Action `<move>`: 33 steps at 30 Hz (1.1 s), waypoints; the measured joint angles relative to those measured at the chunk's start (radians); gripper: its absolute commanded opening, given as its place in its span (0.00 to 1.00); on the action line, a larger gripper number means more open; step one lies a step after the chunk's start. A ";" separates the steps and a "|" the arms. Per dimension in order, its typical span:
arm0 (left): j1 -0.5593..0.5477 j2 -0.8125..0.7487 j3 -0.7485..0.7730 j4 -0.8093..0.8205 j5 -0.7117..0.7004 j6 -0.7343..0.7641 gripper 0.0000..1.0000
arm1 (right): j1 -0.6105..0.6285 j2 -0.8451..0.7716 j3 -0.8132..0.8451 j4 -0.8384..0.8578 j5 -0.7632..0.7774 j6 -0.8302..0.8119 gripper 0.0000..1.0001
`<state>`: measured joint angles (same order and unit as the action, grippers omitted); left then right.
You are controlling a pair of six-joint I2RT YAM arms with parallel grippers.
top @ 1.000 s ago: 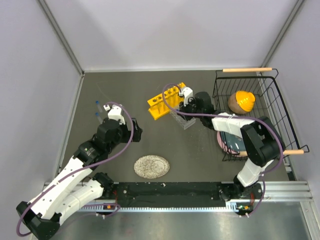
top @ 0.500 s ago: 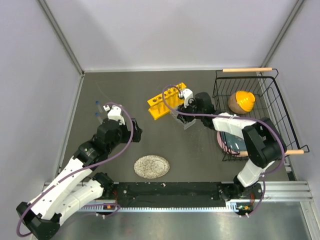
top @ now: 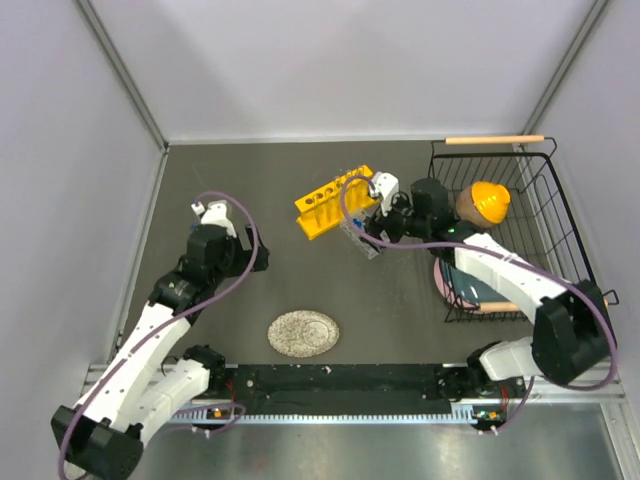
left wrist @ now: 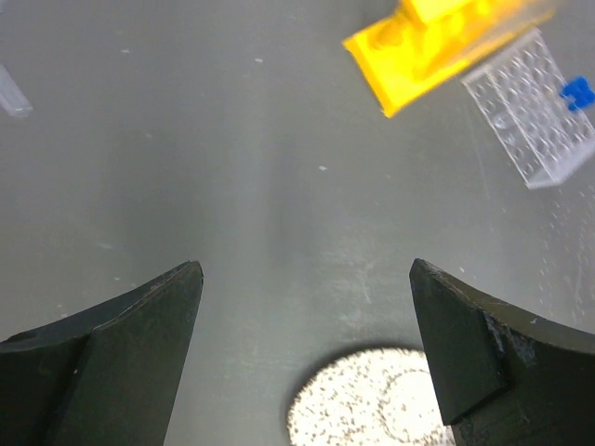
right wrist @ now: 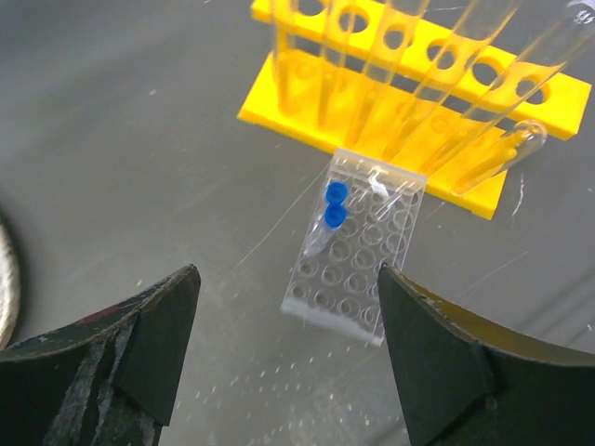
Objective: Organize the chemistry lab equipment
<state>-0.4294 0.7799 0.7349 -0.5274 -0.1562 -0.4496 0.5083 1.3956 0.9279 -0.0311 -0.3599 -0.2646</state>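
The yellow test-tube rack stands mid-table with thin glass tubes leaning in its holes. Just in front of it lies the small clear gridded rack, with two blue-capped vials standing in it. My right gripper hovers open over that clear rack, nothing between its fingers. At the left, my left gripper is wide open and empty above bare table. The left wrist view also shows the yellow rack and clear rack ahead.
A round speckled plate lies near the front edge. The black wire basket with bowls stands at the right, close beside my right arm. Two clear items lie at the far left.
My right gripper has opened and drawn back from the clear rack, leaving a vial in it. My left arm has pulled back to the left.
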 measured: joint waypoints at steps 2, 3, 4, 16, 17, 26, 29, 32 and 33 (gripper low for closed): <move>0.092 0.031 0.008 0.002 0.043 0.008 0.99 | -0.014 -0.049 0.003 -0.070 -0.042 -0.026 0.83; 0.129 0.044 0.011 0.002 0.060 0.008 0.99 | -0.024 -0.086 0.005 -0.117 -0.074 -0.041 0.84; 0.175 0.064 0.017 0.003 0.083 0.010 0.99 | -0.035 -0.101 0.005 -0.136 -0.087 -0.046 0.86; 0.596 0.510 0.143 0.061 0.239 0.012 0.98 | -0.220 -0.349 -0.040 -0.338 -0.403 -0.118 0.99; 0.608 0.547 0.158 0.065 0.242 0.013 0.97 | -0.228 -0.354 -0.047 -0.342 -0.415 -0.121 0.99; 0.655 0.898 0.418 0.033 0.203 0.062 0.78 | -0.263 -0.360 -0.100 -0.372 -0.490 -0.136 0.99; 0.656 0.976 0.467 0.023 0.179 0.077 0.71 | -0.269 -0.361 -0.103 -0.377 -0.500 -0.139 0.99; 0.657 1.033 0.495 0.005 0.154 0.089 0.66 | -0.272 -0.361 -0.103 -0.377 -0.501 -0.145 0.99; 0.658 1.051 0.502 -0.002 0.147 0.093 0.64 | -0.274 -0.361 -0.103 -0.378 -0.501 -0.146 0.99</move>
<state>0.2287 1.8309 1.2373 -0.5293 -0.0090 -0.3569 0.2348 1.0348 0.8246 -0.4088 -0.8612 -0.4110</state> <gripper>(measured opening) 0.690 0.987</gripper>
